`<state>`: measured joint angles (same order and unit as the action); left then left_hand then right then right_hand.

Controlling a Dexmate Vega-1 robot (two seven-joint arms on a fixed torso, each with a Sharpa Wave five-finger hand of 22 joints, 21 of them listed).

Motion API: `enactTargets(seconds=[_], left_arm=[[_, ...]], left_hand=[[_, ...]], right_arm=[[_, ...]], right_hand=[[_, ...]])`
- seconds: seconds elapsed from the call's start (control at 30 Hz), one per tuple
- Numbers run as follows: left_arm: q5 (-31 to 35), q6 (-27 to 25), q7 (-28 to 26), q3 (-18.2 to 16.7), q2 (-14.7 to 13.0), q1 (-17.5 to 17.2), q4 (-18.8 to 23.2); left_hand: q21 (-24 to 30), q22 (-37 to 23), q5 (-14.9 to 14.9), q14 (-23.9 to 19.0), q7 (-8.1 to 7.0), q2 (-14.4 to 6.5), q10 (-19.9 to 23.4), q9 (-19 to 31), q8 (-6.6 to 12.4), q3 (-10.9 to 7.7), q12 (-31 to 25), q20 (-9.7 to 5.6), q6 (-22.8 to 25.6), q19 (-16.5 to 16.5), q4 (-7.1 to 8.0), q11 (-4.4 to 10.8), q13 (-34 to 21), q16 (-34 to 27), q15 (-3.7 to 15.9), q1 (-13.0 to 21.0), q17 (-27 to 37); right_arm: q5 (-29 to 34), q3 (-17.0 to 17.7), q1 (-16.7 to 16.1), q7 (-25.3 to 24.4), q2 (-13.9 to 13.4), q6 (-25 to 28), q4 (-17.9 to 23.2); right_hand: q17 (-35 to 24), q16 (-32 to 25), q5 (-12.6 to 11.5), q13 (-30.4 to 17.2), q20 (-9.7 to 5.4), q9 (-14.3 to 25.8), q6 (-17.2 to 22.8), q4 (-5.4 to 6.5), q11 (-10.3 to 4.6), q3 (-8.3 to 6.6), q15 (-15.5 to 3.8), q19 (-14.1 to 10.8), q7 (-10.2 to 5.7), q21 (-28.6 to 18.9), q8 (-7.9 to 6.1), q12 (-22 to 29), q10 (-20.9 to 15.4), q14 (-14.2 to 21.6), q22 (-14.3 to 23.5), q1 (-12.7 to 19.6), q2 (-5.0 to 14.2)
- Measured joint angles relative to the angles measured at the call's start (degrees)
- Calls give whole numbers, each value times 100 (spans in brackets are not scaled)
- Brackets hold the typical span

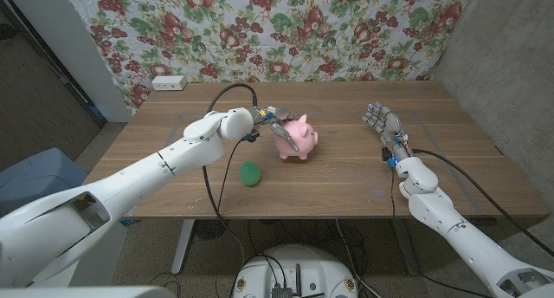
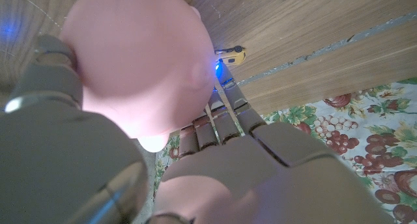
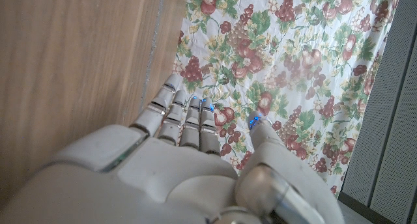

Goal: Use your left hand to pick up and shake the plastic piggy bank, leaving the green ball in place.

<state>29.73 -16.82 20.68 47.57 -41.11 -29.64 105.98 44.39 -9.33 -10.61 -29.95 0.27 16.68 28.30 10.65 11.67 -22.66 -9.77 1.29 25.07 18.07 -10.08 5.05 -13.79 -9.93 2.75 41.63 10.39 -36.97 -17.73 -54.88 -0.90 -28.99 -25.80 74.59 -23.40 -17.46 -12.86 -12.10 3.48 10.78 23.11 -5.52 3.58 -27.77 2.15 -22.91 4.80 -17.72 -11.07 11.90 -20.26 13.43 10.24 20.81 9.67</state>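
Smooth round green ball (image 1: 250, 173) — glossy pink piggy bank (image 1: 298, 139) beyond

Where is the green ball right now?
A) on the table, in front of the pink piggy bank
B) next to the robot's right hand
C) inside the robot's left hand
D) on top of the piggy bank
A: the green ball sits alone on the table, nearer the robot than the piggy bank, which the left hand touches.
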Motion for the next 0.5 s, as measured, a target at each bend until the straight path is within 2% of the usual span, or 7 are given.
enactTargets(seconds=[0.03, 0.1, 0.13, 0.27, 0.37, 0.5], left_arm=[[27, -4, -1, 0, 1, -1, 10], [50, -13, -1, 1, 1, -1, 21], [89, -28, 3, 9, 1, -1, 29], [182, -65, 63, 46, 3, 13, 52], [247, -91, 119, 70, 6, 37, 69], [315, -127, 201, 98, 12, 64, 78]], left_hand=[[-35, 0, 25, 49, -22, -82, -57, 0, -19, 21, 0, -9, -23, -17, 21, -8, 16, 0, 0, -82, 0], [-133, -10, 26, 181, -78, -105, -149, 0, -59, 72, -22, 7, -79, -49, 72, -21, 65, -16, -1, -105, 0], [-184, -14, 27, 247, -122, -224, -222, 0, -88, 96, -22, 25, -122, -68, 96, -24, 89, -16, -1, -228, 0], [-337, -16, 66, 457, -246, -752, -460, -8, -131, 148, -22, 47, -248, -150, 148, -42, 150, -16, -11, -1102, -27], [-470, -16, 66, 611, -389, -809, -665, -27, -155, 204, -22, 100, -391, -224, 149, -84, 179, -16, -72, -1286, -27], [-690, -16, 66, 894, -659, -801, -1013, -2, -175, 275, -22, 150, -660, -337, 125, -157, 227, -16, -152, -1414, -27]], right_arm=[[-3, 2, -3, 2, -2, -2, -1], [-7, 5, -7, 6, -4, -5, -5], [-10, 6, -7, 11, -4, -9, -6], [-17, 13, -10, 22, -5, -16, -16], [-24, 16, -10, 37, -5, -22, -30], [-31, 17, -9, 50, -4, -31, -51]], right_hand=[[0, 0, 0, 0, 0, 0, 0, 0, 0, 0, 0, 0, 0, 0, 0, 0, 0, 0, 0, -14, 14], [0, 0, 0, 0, 0, 0, 0, 0, 0, 0, 0, 0, 0, 0, 0, 0, 0, 0, 0, -29, 29], [0, 0, 0, 0, 0, 0, 0, 0, 0, 0, 0, 0, 0, 0, 0, 0, 0, 0, 0, -29, 29], [0, 0, 0, 0, 0, 0, 0, 0, 0, 0, 0, 0, 0, 0, 0, 0, 0, 0, 0, -29, 29], [0, 0, 0, 0, 0, 0, 0, 0, 0, 0, 0, 0, 0, 0, 0, 0, 0, 0, 0, -29, 29], [0, 0, 0, 0, 0, 0, 0, 0, 0, 0, 0, 0, 0, 0, 0, 0, 0, 0, 0, -29, 29]])
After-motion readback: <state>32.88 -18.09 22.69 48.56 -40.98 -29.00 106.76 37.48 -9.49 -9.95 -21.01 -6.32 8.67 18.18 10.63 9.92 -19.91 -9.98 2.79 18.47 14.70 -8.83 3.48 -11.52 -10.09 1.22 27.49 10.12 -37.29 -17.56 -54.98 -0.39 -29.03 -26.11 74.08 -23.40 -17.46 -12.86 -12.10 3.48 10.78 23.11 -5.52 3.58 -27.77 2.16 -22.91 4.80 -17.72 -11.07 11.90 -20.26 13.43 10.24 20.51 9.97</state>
